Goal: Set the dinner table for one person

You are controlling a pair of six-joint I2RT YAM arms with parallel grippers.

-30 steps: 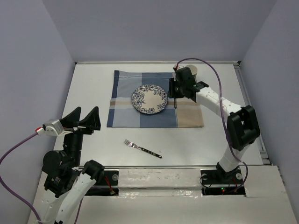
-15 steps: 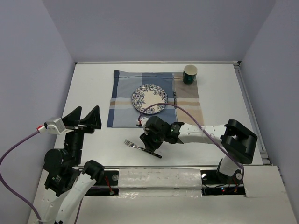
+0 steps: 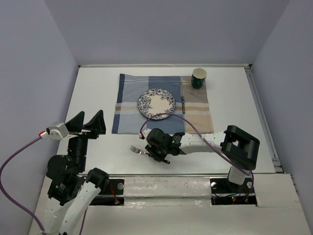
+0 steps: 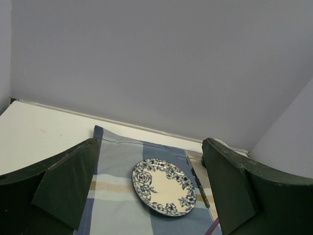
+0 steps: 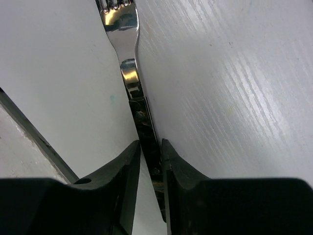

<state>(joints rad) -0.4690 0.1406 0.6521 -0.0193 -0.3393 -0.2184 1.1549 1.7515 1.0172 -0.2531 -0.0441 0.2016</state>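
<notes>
The white dinner table [image 3: 93, 93] carries a blue-and-tan plaid placemat [image 3: 132, 98] with a blue floral plate [image 3: 156, 104] on it. A dark-handled knife [image 3: 183, 104] lies just right of the plate, and a green mug [image 3: 198, 78] stands at the mat's far right corner. A fork [image 3: 136, 150] lies on the bare table in front of the mat. My right gripper [image 3: 157, 155] is down on it, its jaws shut on the fork's dark handle [image 5: 142, 117], tines pointing away. My left gripper [image 3: 90, 125] is open and empty, raised at the near left.
Pale lavender walls enclose the table on three sides. The left wrist view shows the plate [image 4: 164, 186], the knife [image 4: 199, 188] and the placemat [image 4: 117, 161] ahead between its fingers. The right arm's purple cable arcs over the mat's near edge.
My right arm swung from beside the plate, leaving the knife on the mat, down to the fork at the front and lowered onto its handle. The left arm stayed put.
</notes>
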